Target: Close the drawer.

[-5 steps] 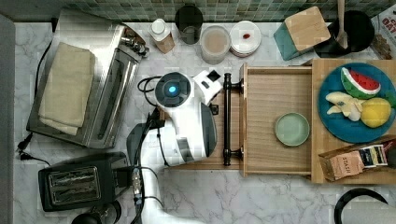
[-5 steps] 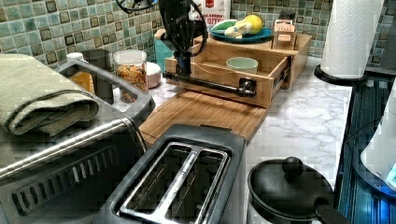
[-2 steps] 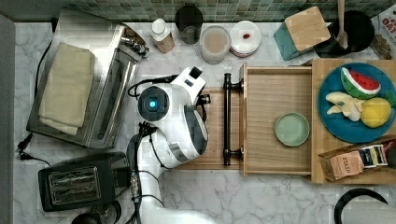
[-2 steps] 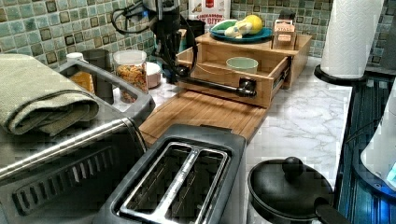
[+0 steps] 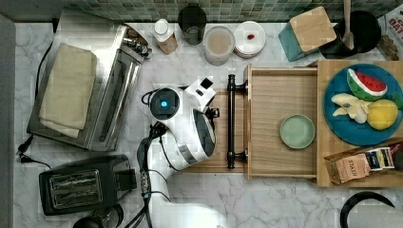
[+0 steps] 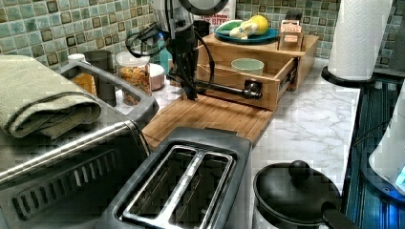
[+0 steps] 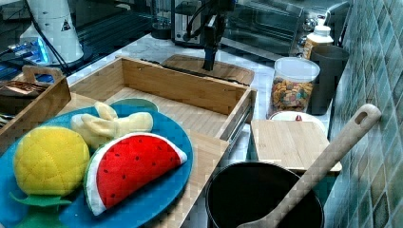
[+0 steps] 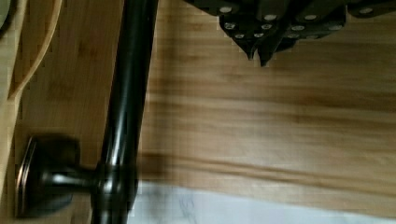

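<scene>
The light-wood drawer (image 5: 271, 95) stands pulled out toward the top view's left, with a pale green bowl (image 5: 297, 131) inside it. Its black bar handle (image 5: 231, 121) runs along the front. My gripper (image 5: 215, 113) hangs just off the handle on the top view's left, above the bamboo cutting board (image 5: 216, 164). In the wrist view the gripper (image 8: 259, 55) has its tips together with nothing between them, and the handle (image 8: 130, 84) lies a short way to one side. The left view shows the gripper (image 6: 192, 95) pointing down beside the handle (image 6: 224, 88), apart from it.
A toaster oven (image 5: 85, 80) and a black toaster (image 5: 76, 187) stand on the top view's left. Jars and cups (image 5: 218, 42) line the back wall. A blue plate of toy fruit (image 5: 361, 104) and a tea box (image 5: 361, 164) sit on the drawer's cabinet.
My gripper has come down lower beside the handle and turned at the wrist. The drawer stays where it was.
</scene>
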`<state>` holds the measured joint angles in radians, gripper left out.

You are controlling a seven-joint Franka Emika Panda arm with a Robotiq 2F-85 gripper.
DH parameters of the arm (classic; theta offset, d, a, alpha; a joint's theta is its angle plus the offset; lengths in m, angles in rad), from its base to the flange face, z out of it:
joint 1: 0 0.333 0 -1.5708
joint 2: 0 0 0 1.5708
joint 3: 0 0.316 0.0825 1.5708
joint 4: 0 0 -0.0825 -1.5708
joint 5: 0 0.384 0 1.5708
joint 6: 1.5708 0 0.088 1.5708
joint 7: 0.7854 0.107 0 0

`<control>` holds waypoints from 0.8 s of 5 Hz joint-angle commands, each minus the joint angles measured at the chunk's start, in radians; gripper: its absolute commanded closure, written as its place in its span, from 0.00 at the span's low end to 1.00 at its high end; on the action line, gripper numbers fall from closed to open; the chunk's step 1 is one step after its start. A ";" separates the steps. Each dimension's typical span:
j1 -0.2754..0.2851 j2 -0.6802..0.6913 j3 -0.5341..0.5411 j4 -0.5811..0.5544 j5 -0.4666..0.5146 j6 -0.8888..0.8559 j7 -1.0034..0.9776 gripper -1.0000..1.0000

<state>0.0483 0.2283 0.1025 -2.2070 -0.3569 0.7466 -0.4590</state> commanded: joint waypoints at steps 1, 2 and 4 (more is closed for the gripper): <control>-0.038 -0.029 -0.052 -0.082 -0.027 0.115 0.036 1.00; -0.068 -0.051 -0.075 -0.091 0.008 0.112 -0.042 1.00; -0.153 -0.084 -0.150 -0.096 0.026 0.127 -0.205 1.00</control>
<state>-0.0062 0.2161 0.0248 -2.3164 -0.3423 0.8516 -0.5630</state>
